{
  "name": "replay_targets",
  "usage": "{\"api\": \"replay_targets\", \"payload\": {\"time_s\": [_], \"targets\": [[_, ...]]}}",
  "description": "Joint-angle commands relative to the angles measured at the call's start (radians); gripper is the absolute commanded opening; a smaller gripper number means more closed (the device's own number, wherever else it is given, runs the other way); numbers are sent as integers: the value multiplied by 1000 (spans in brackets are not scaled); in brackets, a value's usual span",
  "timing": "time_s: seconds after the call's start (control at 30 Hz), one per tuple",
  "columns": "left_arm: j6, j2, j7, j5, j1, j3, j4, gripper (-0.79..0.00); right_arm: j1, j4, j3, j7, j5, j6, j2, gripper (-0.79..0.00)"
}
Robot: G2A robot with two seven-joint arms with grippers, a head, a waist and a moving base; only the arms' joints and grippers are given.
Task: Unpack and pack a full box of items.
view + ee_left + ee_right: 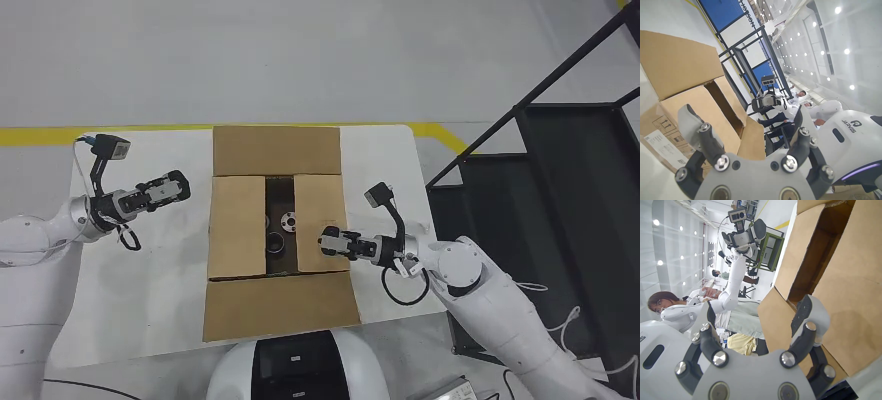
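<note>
One white desk (380,160) carries everything we see. At its middle sits the cardboard box (240,262). Its far flap (277,150) and near flap (280,305) are folded outward, while its left flap (237,228) and right flap (318,215) lie inward over the opening with a dark gap between them. Our left hand (178,186) hovers above the desk just beside the box's left side, released, fingers spread and empty. Our right hand (325,240) is over the right flap, also released and empty; we cannot tell whether it touches the cardboard. Down in the gap we make out a pale round item (290,221) and a dark round item (275,240) beside it.
</note>
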Motion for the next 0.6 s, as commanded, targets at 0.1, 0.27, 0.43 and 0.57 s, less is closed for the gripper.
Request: {"api": "replay_targets", "payload": {"time_s": [0.1, 0.27, 0.43, 0.57], "targets": [[3, 0, 6, 1, 2, 0, -2, 0, 38, -12, -52, 6, -4, 12, -13, 0], [28, 4, 47, 56, 27, -3, -46, 0, 145, 29, -150, 11, -6, 34, -43, 0], [22, 9, 65, 66, 52, -26, -64, 0, 253, 72, -251, 19, -33, 89, -77, 0], [16, 12, 73, 70, 63, -36, -74, 0, 287, 91, -284, 1, -53, 100, -91, 0]]}}
